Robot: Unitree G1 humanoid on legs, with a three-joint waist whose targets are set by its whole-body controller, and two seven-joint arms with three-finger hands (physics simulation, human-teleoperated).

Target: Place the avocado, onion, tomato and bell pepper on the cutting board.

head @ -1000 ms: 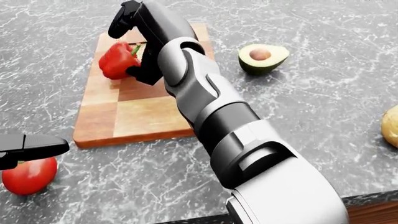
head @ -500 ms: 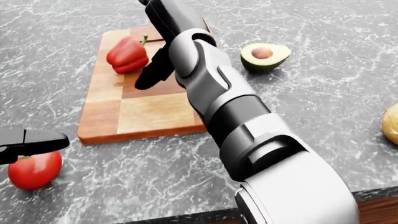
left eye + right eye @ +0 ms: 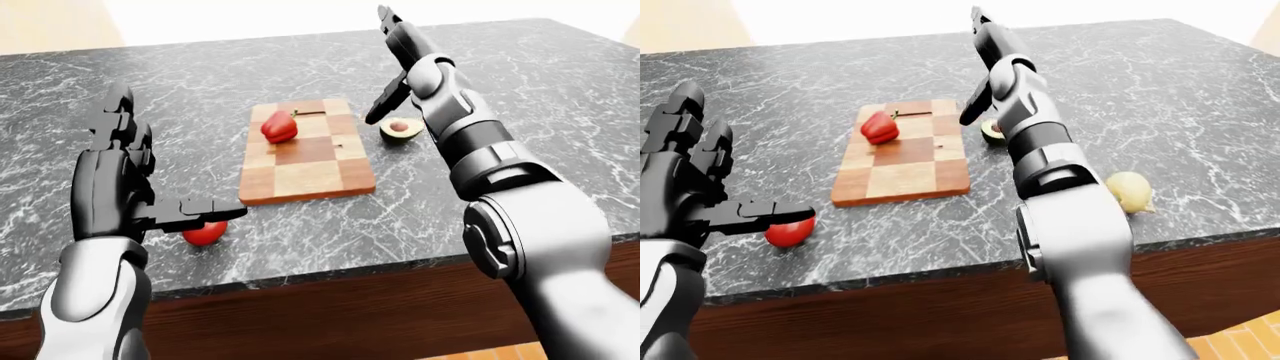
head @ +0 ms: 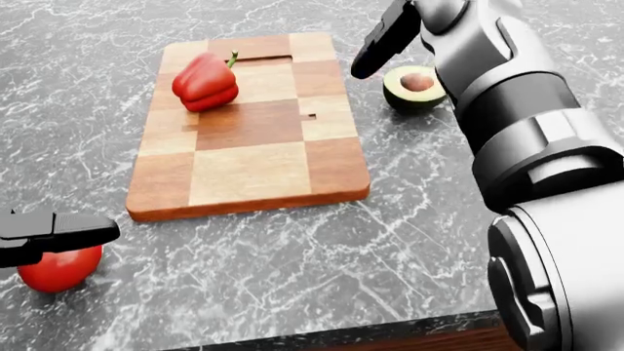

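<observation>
The red bell pepper (image 4: 205,82) lies on the upper left part of the checkered wooden cutting board (image 4: 263,168). To the right of the board, on the counter, sits the avocado half (image 4: 415,86), cut face up. My right hand (image 3: 385,71) hovers open above the gap between board and avocado, holding nothing. The tomato (image 4: 61,267) rests on the counter below and left of the board, partly hidden under the thumb of my open left hand (image 3: 165,161). Far to the right, near the counter's edge, lies the yellow onion (image 3: 1129,190).
Everything stands on a dark grey marble counter (image 3: 200,82) with a wooden face below its near edge (image 3: 330,315). My right forearm (image 4: 527,110) fills the right side of the head view.
My right hand let go of the bell pepper, which now lies on the board, and swung up and right to above the avocado. The left hand has barely moved.
</observation>
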